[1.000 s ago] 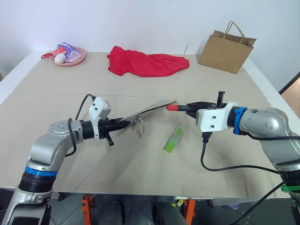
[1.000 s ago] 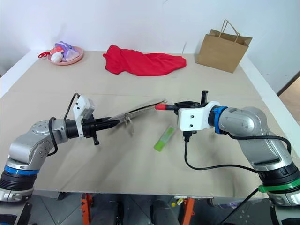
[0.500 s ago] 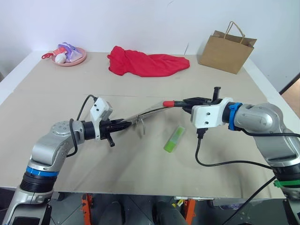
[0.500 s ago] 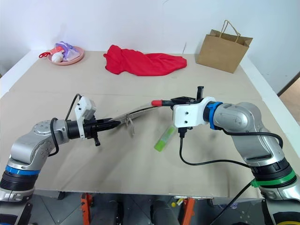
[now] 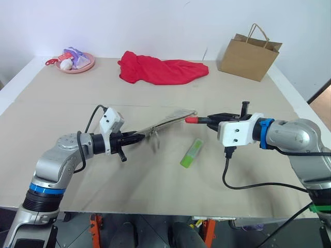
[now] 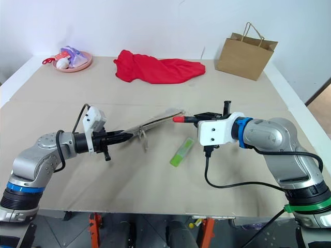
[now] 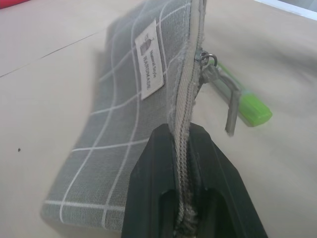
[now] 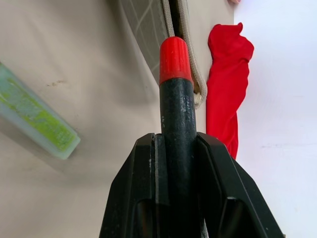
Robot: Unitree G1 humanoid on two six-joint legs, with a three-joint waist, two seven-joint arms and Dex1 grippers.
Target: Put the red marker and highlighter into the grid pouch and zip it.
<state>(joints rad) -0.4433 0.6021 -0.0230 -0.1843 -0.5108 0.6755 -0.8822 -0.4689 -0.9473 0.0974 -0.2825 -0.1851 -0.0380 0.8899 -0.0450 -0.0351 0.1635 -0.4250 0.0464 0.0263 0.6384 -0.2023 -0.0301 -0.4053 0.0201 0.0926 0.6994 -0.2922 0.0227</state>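
Pinching the zipper edge of the grid pouch [image 5: 166,122], the left tool [image 5: 138,137] is clamped shut on the fabric and holds the pouch off the worktop [image 5: 62,111], tilted up and running away to the right toward the other arm; the zipper pull [image 7: 231,110] dangles below the edge in the left wrist view. Pouch mouth faces right, looks only slightly parted in the right wrist view, hard to tell how wide. Just right of the pouch's far end sits the red tip of the red marker [image 5: 199,120], gripped by its black barrel in the right tool [image 5: 211,119], jaws closed around it. Marker's long axis lies roughly level and in line with the pouch's length, red end pointing left at the opening, near it but apparently not inside yet. Judgement: next move is a leftward push of the marker along its own axis into the mouth; right arm does it, left arm just holds. Risk is the tip catching the zipper edge instead of entering. The highlighter [image 5: 192,153] lies flat on the worktop below and between the tools, nearer the right one, untouched.
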